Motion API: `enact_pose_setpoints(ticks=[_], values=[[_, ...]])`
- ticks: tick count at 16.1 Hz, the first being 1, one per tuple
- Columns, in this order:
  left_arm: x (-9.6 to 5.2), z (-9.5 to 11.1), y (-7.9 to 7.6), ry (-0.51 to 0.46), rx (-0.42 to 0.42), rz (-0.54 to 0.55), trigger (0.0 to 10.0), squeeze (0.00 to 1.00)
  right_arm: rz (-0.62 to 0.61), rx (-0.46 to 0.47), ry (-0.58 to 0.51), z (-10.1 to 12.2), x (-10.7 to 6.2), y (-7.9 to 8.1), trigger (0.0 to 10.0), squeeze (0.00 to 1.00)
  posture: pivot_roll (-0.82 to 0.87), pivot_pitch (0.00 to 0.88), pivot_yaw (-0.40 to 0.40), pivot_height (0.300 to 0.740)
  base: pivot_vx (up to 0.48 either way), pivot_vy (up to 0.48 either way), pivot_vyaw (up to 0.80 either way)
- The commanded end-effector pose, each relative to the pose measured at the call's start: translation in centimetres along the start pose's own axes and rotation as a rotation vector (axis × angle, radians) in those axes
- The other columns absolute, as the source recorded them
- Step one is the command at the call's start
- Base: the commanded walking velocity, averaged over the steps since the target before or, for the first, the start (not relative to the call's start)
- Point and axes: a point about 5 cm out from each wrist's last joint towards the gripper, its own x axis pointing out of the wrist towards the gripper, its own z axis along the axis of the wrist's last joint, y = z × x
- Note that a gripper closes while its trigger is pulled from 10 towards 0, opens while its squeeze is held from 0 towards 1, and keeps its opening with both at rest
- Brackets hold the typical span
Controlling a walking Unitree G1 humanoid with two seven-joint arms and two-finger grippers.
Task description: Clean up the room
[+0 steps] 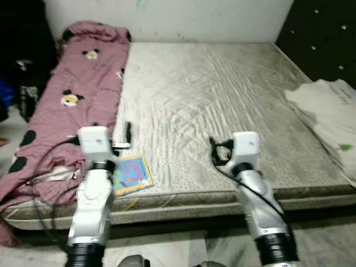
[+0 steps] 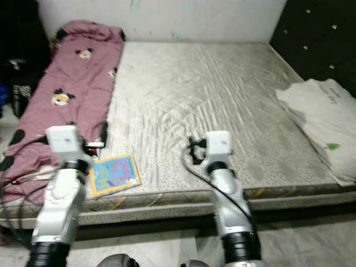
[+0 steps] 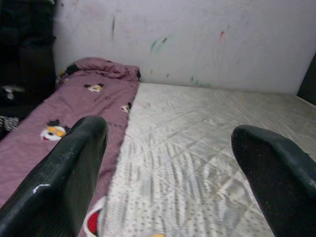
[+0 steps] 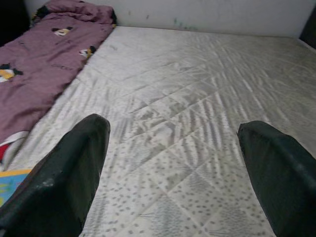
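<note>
A bare quilted mattress (image 1: pixel 211 94) lies ahead of me. A pink blanket (image 1: pixel 72 94) with cartoon mice runs along its left side. A colourful picture book (image 1: pixel 131 173) lies flat near the front edge, just right of my left arm (image 1: pixel 93 183). A folded white cloth (image 1: pixel 328 111) sits at the mattress's right edge. My left gripper (image 3: pixel 170 131) hovers open over the front left of the mattress, beside the blanket, holding nothing. My right gripper (image 4: pixel 174 126) hovers open over the front middle of the mattress, also holding nothing; the book's corner (image 4: pixel 10 180) lies off to its left.
A dark padded headboard (image 1: pixel 322 33) stands at the right, and a white scribbled wall (image 1: pixel 167 16) is behind the bed. Dark clutter (image 1: pixel 22 83) is on the left past the blanket. The bed's front edge (image 1: pixel 183 208) runs just before me, with pale floor (image 1: pixel 167 250) below.
</note>
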Motion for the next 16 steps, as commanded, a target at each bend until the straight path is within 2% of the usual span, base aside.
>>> enact_pose_setpoints(ticks=[1,12,16], values=[[0.09,0.36,-0.45,-0.018,-0.014,-0.022,10.0,0.0,-0.009,-0.009,-0.014,0.44,0.17,-0.47,10.0,0.0,0.02,0.0,-0.016,0.74,0.311,0.0,0.0],[0.17,0.46,-0.48,-0.019,-0.014,-0.03,10.0,0.0,-0.012,-0.001,-0.016,0.54,0.28,-0.43,10.0,0.0,0.02,0.0,-0.014,0.74,0.343,0.0,0.0],[0.31,0.02,-0.46,0.012,0.009,-0.007,10.0,0.0,-0.013,0.002,-0.014,0.46,0.29,-0.45,10.0,0.0,0.02,0.0,-0.013,0.74,0.064,0.0,0.0]])
